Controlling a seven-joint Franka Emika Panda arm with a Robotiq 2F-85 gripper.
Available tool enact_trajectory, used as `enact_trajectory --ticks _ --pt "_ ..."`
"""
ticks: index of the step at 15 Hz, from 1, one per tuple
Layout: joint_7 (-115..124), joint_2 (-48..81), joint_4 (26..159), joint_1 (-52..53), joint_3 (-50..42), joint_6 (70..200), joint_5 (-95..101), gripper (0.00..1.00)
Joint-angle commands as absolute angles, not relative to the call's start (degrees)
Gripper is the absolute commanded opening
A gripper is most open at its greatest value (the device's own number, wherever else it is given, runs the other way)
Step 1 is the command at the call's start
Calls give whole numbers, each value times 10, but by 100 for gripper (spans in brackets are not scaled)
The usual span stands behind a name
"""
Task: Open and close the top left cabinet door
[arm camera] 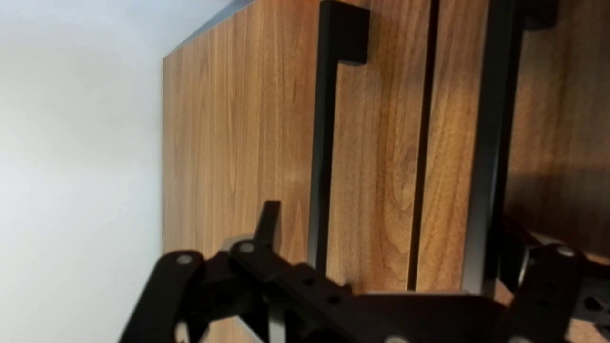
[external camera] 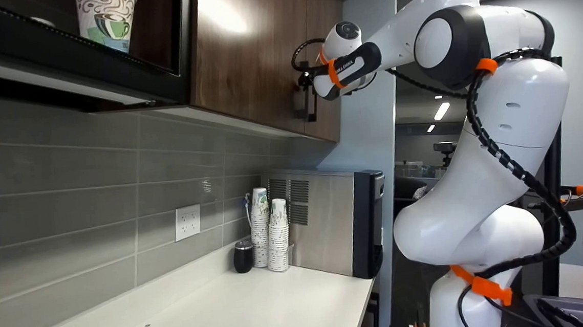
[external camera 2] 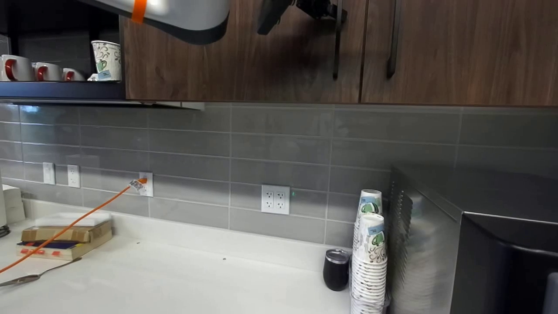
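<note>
Gripper (arm camera: 394, 233) spread wide, one finger (arm camera: 543, 281) just beside the black handle (arm camera: 491, 133) of the left cabinet door (external camera 2: 261, 69), contact unclear

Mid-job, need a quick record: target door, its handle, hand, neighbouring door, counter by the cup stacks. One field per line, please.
Top left cabinet door: looks shut, level with its neighbour
Door handle: slim black vertical bar near one edge
Hand: open, at that handle; contact cannot be told
Neighbouring door: looks shut, with a similar black bar
Counter: black tumbler beside stacked paper cups, near metal-sided machine
</note>
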State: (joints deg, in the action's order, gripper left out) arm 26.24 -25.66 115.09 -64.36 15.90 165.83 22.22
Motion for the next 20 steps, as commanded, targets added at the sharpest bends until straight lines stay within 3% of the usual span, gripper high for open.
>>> enact_trajectory --ticks 1,20 --pt "281 -276 1154 -669 162 1638 229 100" --pt "200 -421 1262 -570 26 1518 222 100"
